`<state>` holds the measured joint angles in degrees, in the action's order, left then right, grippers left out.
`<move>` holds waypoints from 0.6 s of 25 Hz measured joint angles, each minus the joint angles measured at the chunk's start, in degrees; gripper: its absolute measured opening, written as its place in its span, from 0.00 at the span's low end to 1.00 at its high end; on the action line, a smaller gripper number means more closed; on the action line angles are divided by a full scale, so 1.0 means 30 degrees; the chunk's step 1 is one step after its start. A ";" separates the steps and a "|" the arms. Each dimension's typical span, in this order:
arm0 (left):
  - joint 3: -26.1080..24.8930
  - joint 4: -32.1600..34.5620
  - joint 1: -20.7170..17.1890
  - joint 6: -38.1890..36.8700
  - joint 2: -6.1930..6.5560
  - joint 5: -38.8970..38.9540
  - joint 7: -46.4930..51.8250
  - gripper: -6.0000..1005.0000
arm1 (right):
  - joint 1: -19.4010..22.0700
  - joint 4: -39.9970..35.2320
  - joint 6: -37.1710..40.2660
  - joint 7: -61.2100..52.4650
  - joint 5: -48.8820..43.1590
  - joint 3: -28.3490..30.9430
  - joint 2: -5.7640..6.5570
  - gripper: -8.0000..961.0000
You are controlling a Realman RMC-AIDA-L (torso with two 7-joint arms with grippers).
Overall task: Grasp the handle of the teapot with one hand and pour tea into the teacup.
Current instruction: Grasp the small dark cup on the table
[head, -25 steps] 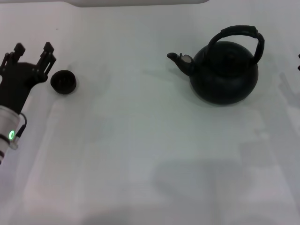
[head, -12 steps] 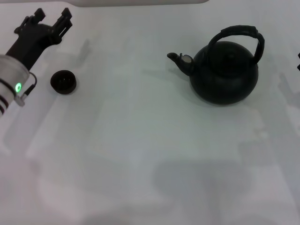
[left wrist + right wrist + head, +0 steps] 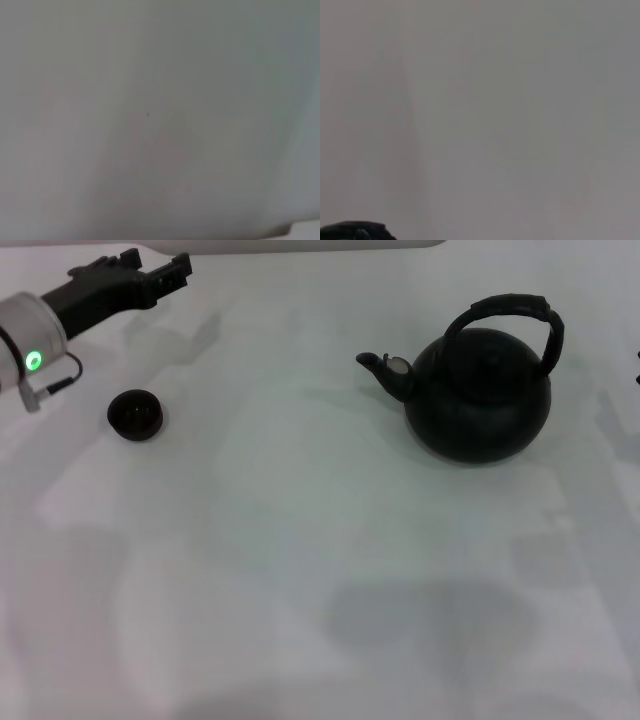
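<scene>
Teapot (image 3: pixel 478 395) upright at right, spout aimed left toward cup (image 3: pixel 135 414), handle (image 3: pixel 505 317) arching across. Left gripper (image 3: pixel 155 270) now farther back than a second ago, beyond cup; jaws apart. Right gripper unseen.

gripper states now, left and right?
Left gripper: open, empty, raised beyond the teacup.
Right gripper: not in view.

Black teapot (image 3: pixel 478 400) upright at right, handle (image 3: pixel 510 310) arched above, tiny teacup (image 3: pixel 135 414) far left
</scene>
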<state>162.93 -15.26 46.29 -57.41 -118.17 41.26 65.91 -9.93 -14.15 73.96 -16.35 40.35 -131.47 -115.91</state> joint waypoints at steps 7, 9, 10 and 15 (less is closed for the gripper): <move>0.0034 -0.4645 0.2096 -0.3377 -0.0032 -0.5428 0.4873 0.78 | -0.0303 0.0002 -0.0340 -0.0022 0.0095 0.0145 0.0049 0.88; 0.0036 -0.5996 0.2474 -0.4426 -0.0049 -0.6806 0.5676 0.78 | -0.0405 0.0002 -0.0475 -0.0039 0.0210 0.0207 0.0052 0.88; 0.0033 -0.6537 0.2600 -0.5048 -0.0063 -0.7246 0.5931 0.78 | -0.0435 0.0002 -0.0507 -0.0046 0.0239 0.0245 0.0052 0.88; 0.0056 -0.8473 0.2875 -0.7858 0.0141 -0.8975 0.6709 0.78 | -0.0665 0.0001 -0.1043 -0.0058 0.0267 0.0419 0.0080 0.88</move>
<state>163.10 -40.68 54.91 -80.99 -117.75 14.33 86.04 -11.92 -14.15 70.83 -16.52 41.15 -130.21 -115.67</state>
